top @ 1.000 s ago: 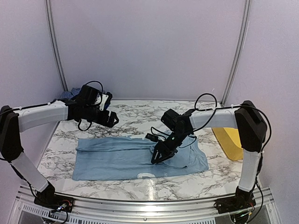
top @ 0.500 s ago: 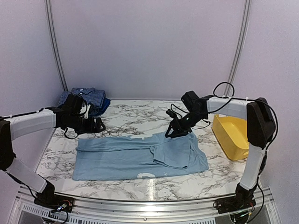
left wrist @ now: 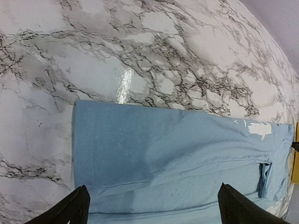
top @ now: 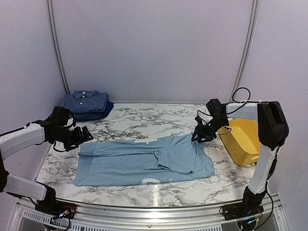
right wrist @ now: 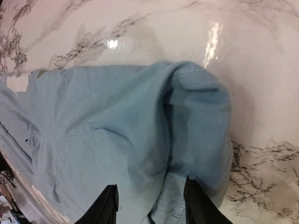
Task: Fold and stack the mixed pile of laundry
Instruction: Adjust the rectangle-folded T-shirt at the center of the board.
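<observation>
Top external view: light-blue T-shirt (top: 130, 161) lies flat on the marble table (top: 144, 115), long side running left to right, with 1 flap turned in over its right half.
Folded stack: navy check shirt (top: 86, 102) sits on a dark-blue piece (top: 103, 112) at the far-left corner, well apart from the T-shirt.
Yellow tub (top: 245, 144): at the right edge, beside the right arm.
Left gripper (top: 81, 136): low, just beside the T-shirt's left edge. Left wrist view shows its fingers (left wrist: 77, 207) spread wide with nothing held, the stitched hem lying below them.
Right gripper (top: 197, 136): at the T-shirt's far-right corner. Right wrist view shows its fingers (right wrist: 108, 207) apart above a bunched ridge of cloth, not pinching it.
Step in hand: by my reading, the T-shirt fold is part done, with the arms posted at its 2 ends.
Next move: likely each gripper descends and pinches its edge cleanly. The bunched right corner needs flattening first, or the crease gets folded in.
</observation>
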Available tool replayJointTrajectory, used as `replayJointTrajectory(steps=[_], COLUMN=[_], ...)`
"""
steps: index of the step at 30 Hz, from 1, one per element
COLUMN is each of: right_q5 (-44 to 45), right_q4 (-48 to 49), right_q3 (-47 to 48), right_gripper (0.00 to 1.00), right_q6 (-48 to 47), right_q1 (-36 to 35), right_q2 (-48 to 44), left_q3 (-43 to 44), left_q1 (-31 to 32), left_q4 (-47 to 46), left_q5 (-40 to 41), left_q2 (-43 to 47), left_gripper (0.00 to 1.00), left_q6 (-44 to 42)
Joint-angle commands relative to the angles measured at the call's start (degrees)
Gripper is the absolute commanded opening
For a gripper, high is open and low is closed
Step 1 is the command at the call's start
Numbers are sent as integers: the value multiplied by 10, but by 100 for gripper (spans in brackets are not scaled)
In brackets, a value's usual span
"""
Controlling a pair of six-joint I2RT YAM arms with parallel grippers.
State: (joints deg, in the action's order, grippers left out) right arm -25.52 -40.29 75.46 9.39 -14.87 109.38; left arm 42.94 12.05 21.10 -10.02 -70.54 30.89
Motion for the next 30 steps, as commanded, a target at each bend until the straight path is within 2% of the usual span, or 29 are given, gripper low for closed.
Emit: replayJointTrajectory(steps=[1, 6, 15, 17, 19, 20, 22, 27, 30], right_q5=[21, 2, -20, -8, 4, 4, -8, -32, -33], right_q4=[21, 37, 31, 33, 36, 43, 62, 84, 89], right_q3=[47, 79, 121, 121, 113, 99, 75, 58, 60], right_gripper=[45, 44, 42, 36, 23, 12, 2, 0, 0], right_q6=[22, 29, 29, 30, 32, 37, 42, 43, 44], right_q1=[12, 13, 13, 13, 16, 22, 31, 34, 34], right_q2=[-3, 44, 101, 107, 104, 100, 90, 88, 89], left_q3=[27, 59, 86, 80, 70, 62, 48, 23, 25], left_q1=[-40, -65, -67, -67, -69, -73, -82, -101, -111], left_q4=[16, 16, 15, 15, 16, 16, 16, -5, -24], left_q5=[0, -12, -1, 7, 15, 18, 22, 25, 4], left_q2=[-34, -81, -136, -146, -156, -158, -160, -143, -165], left_gripper=[99, 99, 99, 99, 96, 95, 90, 84, 79], left_q6=[1, -13, -17, -15, -9, -3, 5, 1, -14])
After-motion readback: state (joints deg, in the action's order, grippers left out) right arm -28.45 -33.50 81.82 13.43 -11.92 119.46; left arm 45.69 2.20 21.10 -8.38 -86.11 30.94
